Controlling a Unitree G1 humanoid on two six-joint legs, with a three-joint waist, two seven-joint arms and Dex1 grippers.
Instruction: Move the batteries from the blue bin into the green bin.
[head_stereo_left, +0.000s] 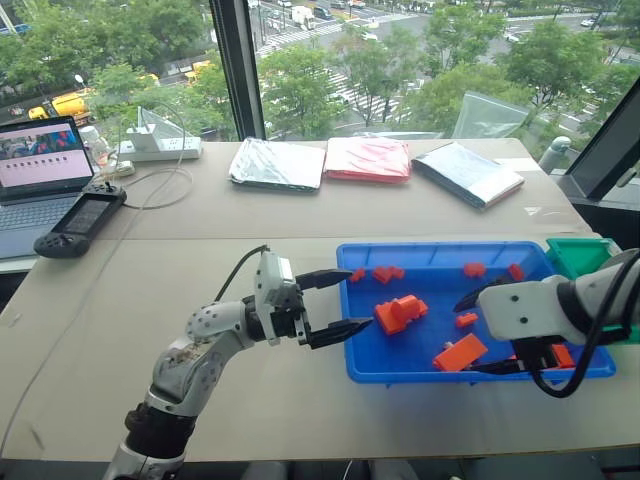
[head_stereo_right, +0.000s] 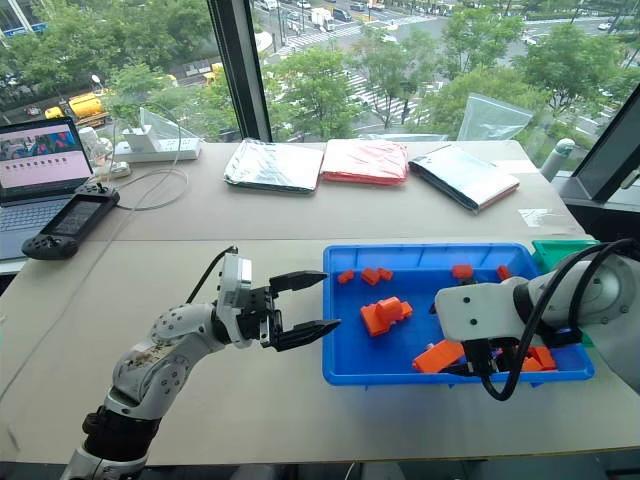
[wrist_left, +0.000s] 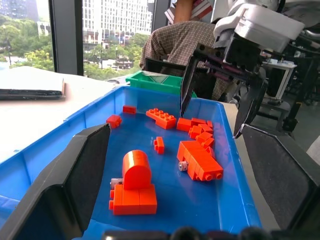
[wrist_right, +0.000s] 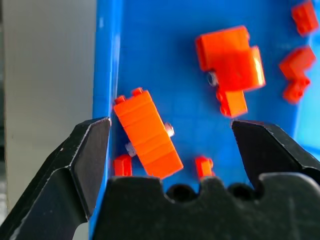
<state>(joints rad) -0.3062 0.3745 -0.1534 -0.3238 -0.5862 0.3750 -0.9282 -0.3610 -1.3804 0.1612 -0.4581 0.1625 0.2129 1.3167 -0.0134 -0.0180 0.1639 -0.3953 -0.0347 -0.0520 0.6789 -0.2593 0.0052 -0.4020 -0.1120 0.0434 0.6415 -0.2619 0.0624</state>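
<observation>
**Desk:** What did the bench hold when the shutter fell?

**Photographer:** The blue bin sat on it as the anchor of the scene, with the green bin pressed against its far right corner. The batteries, mostly hidden under orange studded bricks, all lay inside the blue bin. A domed block lay near the bin's middle, an orange block on a battery near its front wall, and smaller bricks were strewn along its back wall.

**Desk:** And the two arms?

**Photographer:** The left pincer hung just outside the blue bin's left wall, pointing across it, its black fingers spread apart and holding nothing. The right pincer was poised over the bin's right half, tilted downward, its fingers also spread wide and empty. In the right wrist view they bracketed the block and battery, which lay on the bin's floor against the front wall, untouched.

**Desk:** Anything in the green bin?

**Photographer:** I could not tell; the right arm covered most of it.

**Desk:** Background?

**Photographer:** Behind the blue bin, toward the window, lay two silver pouches with a red pouch between them. Well to the bin's left stood a laptop, a black handheld controller and a white power strip. In the left wrist view, a person in a checked shirt sat beyond the green bin.
</observation>
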